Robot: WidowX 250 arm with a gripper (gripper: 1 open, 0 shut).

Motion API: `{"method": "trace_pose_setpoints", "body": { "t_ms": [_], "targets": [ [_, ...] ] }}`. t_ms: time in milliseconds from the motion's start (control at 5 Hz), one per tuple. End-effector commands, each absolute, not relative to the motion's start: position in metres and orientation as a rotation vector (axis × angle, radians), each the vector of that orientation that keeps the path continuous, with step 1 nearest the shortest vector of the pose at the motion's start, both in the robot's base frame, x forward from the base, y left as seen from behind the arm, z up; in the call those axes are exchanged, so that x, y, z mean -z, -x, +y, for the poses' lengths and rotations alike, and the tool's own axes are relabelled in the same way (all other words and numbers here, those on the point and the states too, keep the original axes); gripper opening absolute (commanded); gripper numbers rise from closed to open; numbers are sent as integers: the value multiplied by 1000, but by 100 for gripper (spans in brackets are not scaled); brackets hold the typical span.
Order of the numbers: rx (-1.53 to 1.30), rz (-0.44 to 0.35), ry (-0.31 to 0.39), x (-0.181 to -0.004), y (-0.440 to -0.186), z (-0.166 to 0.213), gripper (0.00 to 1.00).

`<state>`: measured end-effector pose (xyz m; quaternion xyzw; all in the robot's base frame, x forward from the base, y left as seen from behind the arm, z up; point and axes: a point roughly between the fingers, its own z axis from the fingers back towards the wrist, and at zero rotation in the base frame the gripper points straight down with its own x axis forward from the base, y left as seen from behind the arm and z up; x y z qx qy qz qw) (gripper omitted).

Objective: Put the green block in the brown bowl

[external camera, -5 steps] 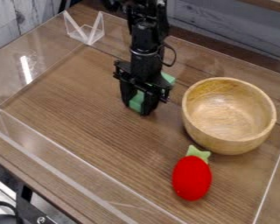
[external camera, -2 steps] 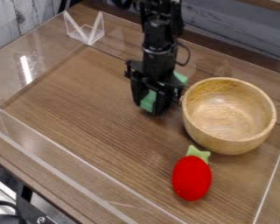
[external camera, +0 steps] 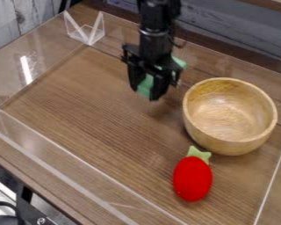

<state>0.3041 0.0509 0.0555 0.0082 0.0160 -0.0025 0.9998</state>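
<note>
The pincer [external camera: 151, 86] points straight down from a black arm that comes in from the far edge, and its dark fingers [external camera: 140, 85] are clamped on the green block [external camera: 149, 85], which shows as a light green patch between them. The block hangs clear of the surface [external camera: 84, 123], lifted above the wood grain, just left of the brown bowl [external camera: 230, 114] and a little farther back than the bowl's middle.

No brand, label or writing can be read anywhere in the view.

The brown bowl sits on the right side of the surface, round, light wood with a thick rim, its inside bare. The pincer is beside the bowl's left rim, not over it; whether it is touching the rim cannot be told, though a narrow gap seems to show.

Nearer and slightly left of the bowl's centre lies a red strawberry toy [external camera: 192, 177] with a small green leafy top pointing toward the bowl, close to the bowl's near rim but apart from it.

A low clear plastic wall [external camera: 38, 61] rings the dark wooden surface, and at the far left a small clear folded stand [external camera: 84, 28] rests by that wall. Nothing lies between the block and the bowl's rim.
</note>
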Motion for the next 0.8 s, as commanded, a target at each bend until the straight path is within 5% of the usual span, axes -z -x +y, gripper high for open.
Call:
{"method": "trace_pose_setpoints", "body": {
  "t_ms": [0, 600],
  "targets": [
    [-6, -58, -21, -70, -312, 57, 0],
    [-6, -50, 13, -48, -308, 31, 0]
  ]
}}
